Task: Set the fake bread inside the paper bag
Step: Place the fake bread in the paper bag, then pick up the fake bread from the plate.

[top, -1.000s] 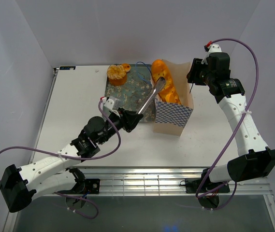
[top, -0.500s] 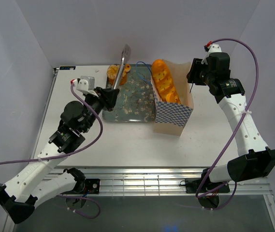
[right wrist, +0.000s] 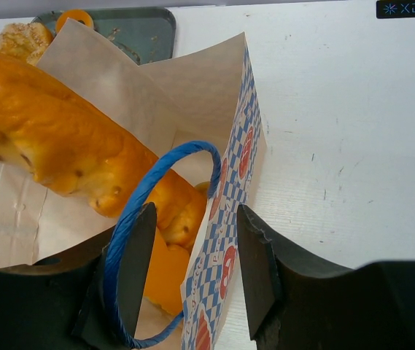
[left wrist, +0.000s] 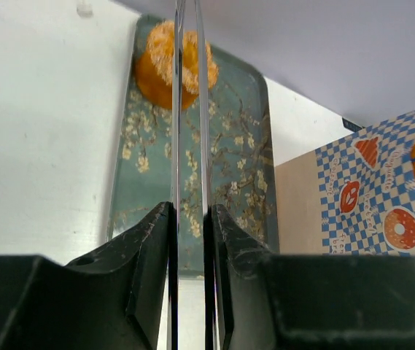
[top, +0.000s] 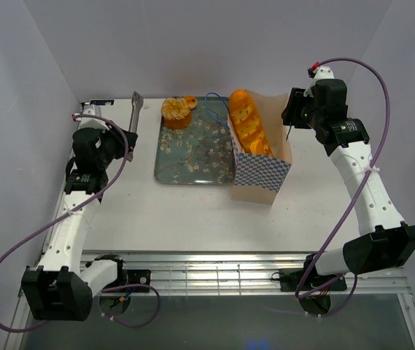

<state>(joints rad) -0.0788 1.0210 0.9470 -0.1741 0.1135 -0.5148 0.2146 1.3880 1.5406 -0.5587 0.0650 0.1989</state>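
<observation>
A long golden baguette leans inside the paper bag, its end sticking out of the top; in the right wrist view the baguette fills the bag. A frosted cupcake and a small ring donut sit at the far end of the blossom tray. My left gripper is left of the tray, shut on thin metal tongs that point away and hold nothing. The right gripper stands open astride the bag's right wall, beside the blue handle.
The tray lies between the tongs and the bag, with the cupcake at its far end. White enclosure walls stand close to the left, back and right. The table's front edge has a metal rail.
The left arm has swung the tongs away from the bag's mouth, across the tray, to the table's left side. The right arm and the bag have stayed still.
</observation>
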